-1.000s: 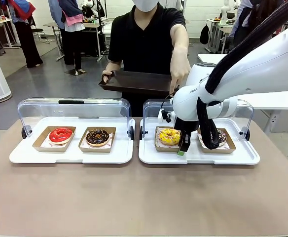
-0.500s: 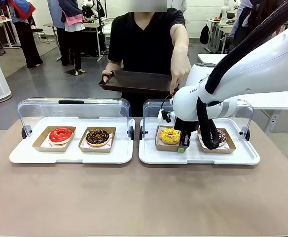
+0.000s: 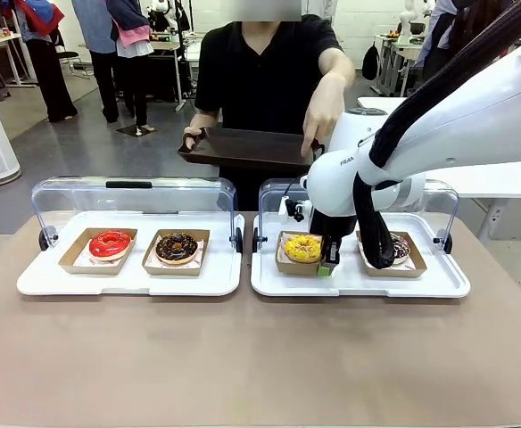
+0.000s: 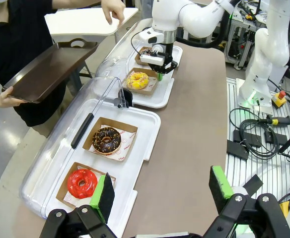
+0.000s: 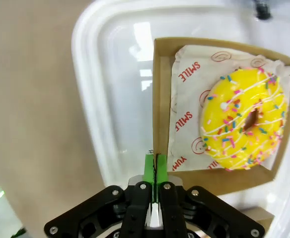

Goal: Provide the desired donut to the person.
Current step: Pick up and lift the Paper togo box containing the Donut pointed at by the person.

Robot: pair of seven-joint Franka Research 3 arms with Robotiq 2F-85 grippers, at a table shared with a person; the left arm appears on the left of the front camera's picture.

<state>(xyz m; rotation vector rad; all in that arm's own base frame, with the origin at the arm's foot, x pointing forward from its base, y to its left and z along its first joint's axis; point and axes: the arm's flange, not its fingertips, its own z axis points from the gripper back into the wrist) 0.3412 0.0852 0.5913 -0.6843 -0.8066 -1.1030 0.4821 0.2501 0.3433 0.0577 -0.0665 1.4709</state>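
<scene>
Two-finger right claw (image 3: 328, 266) low at centre-right of the front view, hung from a white arm entering at the right edge, elbow folded, wrist pointing straight down. Clenched tight, green pads pinching the near wall of the cardboard tray (image 3: 289, 266) that carries the yellow donut (image 3: 302, 247). Donut flat in that tray, hole up, sprinkled face toward the ceiling, on printed paper, inside the white tray (image 3: 359, 283) right of centre on the tabletop (image 3: 243, 366). In the right wrist view, gripped wall running straight up the frame from the pads, donut at upper right. Left claw (image 4: 162, 191) along the bottom edge of the left wrist view, released, fingers spread wide with nothing between them, high above the tabletop. Person (image 3: 260, 71) at top centre of the front view, dark brown tray (image 3: 243, 147) held level and lengthwise left to right, other hand (image 3: 321, 134) drooping at its right end.
</scene>
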